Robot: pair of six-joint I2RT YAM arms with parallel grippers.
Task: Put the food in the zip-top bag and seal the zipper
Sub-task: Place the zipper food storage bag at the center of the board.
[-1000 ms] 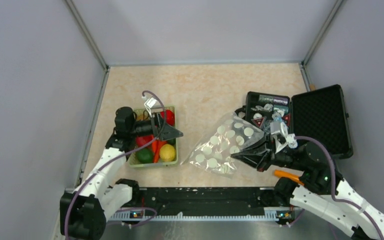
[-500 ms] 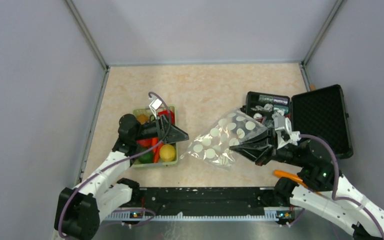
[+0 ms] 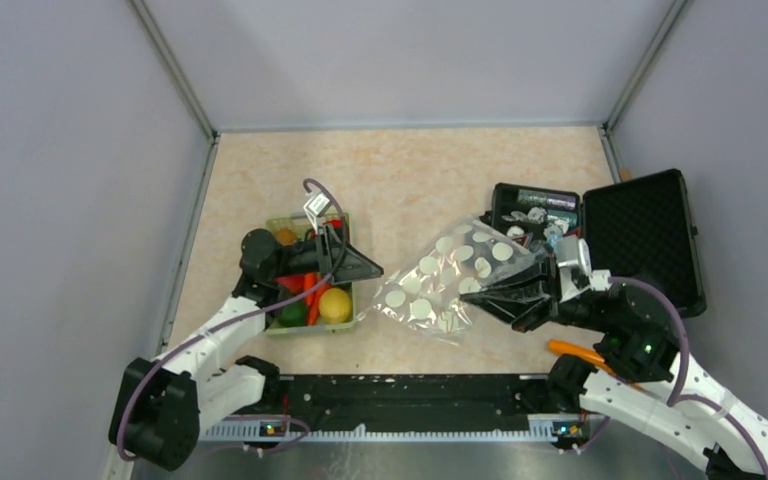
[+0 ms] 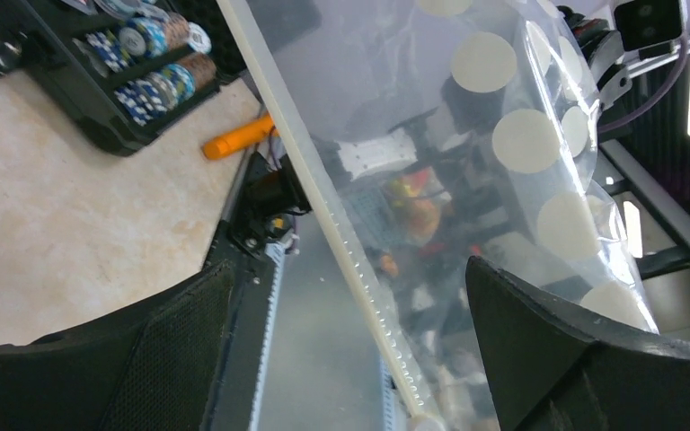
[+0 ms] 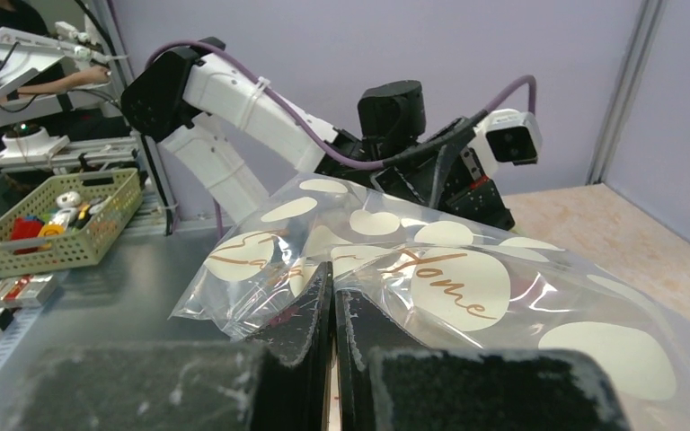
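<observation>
The clear floppy plastic bag printed with white round dots (image 3: 447, 285) is held up at a tilt, its right end pinched between the pressed-together fingers of my right gripper (image 3: 488, 291); my wrist view shows the film creased into that closed pair. Whether the bag's low left corner touches the table I cannot tell. The thin whitish strip of the zipper (image 4: 323, 206) runs along the bag's left edge and slants across the gap of my left gripper (image 3: 368, 268), whose fingers stand wide, with nothing between them held. Left of the bag, the small glossy toy food (image 3: 334, 305) lies in the pale green rectangular plastic basket (image 3: 305, 331), partly hidden under my left arm. Behind the bag's right end stands the open black case (image 3: 645, 240), its contents too small to sort. Beyond the bag, bare beige table (image 3: 400, 180) reaches the back wall. An orange cylinder (image 3: 572, 349) lies in front of the bag's right end, half covered by my right arm
</observation>
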